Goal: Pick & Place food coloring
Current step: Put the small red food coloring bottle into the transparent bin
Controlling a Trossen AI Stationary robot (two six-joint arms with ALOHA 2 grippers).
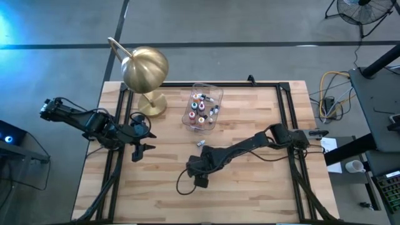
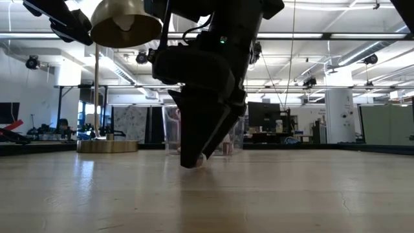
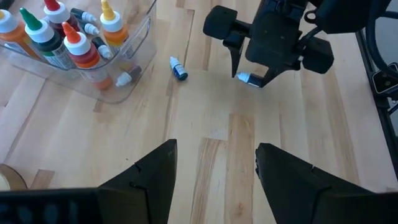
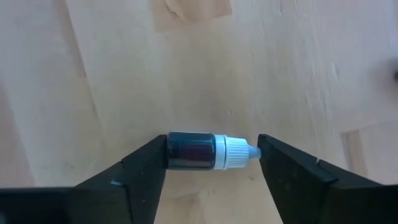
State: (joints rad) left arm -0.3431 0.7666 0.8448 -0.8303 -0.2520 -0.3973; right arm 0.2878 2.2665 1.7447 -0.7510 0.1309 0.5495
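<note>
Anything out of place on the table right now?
Yes: two food coloring bottles lie on their sides outside the clear tub. One rests loose beside it; the other lies lengthwise between the right gripper's open fingers.

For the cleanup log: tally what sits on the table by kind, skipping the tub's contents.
Loose food coloring bottles: 2, a blue one and a dark one at the right gripper
Clear tub: 1
Brass lamp: 1
Total: 4

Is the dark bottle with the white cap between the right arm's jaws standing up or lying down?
Lying on its side. The right wrist view shows the dark bottle flat on the wooden table, its cap pointing toward one finger.
</note>
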